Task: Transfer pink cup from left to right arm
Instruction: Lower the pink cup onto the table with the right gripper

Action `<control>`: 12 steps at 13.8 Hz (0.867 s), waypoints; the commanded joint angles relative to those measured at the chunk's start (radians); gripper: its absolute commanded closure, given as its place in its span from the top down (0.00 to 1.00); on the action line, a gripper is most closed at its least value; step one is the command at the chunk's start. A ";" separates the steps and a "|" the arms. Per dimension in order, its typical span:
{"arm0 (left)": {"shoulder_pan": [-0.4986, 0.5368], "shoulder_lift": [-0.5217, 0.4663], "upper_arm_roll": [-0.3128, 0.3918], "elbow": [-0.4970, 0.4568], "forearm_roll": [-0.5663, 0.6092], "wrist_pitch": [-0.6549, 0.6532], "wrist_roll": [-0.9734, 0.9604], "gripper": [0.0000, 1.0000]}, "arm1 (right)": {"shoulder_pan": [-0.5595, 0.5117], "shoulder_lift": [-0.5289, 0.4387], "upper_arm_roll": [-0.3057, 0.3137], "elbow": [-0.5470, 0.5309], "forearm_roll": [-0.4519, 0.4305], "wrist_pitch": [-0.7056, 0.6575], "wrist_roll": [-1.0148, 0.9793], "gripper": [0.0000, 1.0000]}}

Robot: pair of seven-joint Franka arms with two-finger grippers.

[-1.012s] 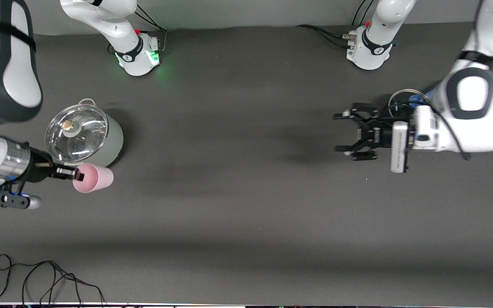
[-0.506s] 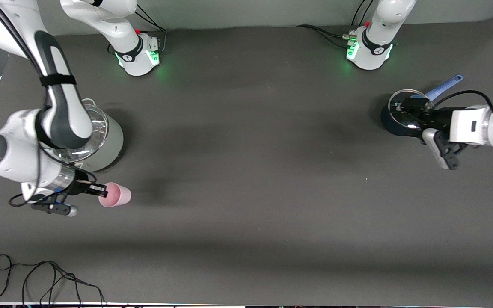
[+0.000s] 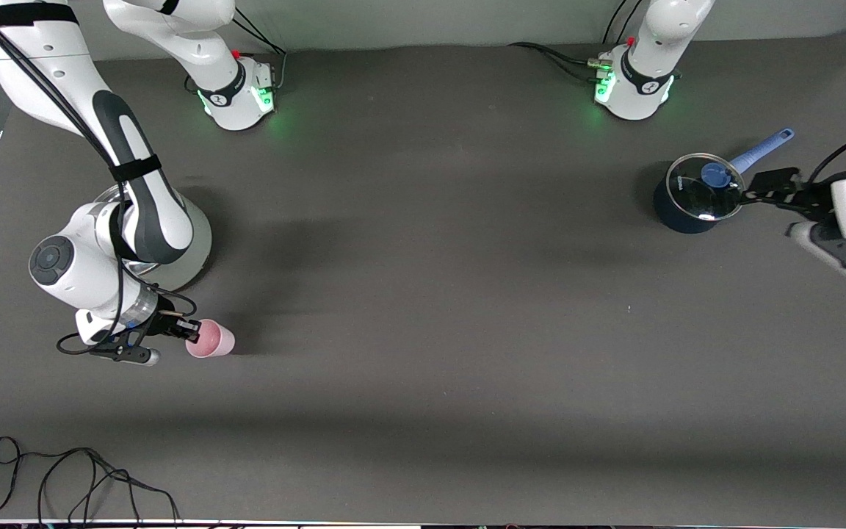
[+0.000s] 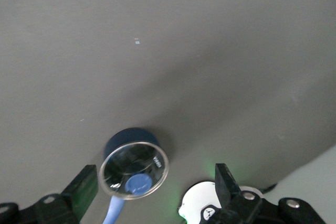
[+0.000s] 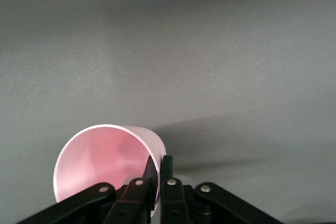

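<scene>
— Pink cup?
— Sitting low at the right arm's end of the table, nearer the front camera than the grey pot, rim pinched in the right gripper.
— Left gripper?
— Hanging spread apart, holding nothing, beside the blue saucepan.

The front view looks down on the whole table. Each wrist view looks past its own fingers: right close on the cup, left high over the pot.
</scene>
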 commanded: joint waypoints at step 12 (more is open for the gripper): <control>0.053 -0.199 0.019 -0.082 0.057 0.120 -0.371 1.00 | 0.003 -0.263 -0.006 0.097 -0.011 -0.360 -0.004 1.00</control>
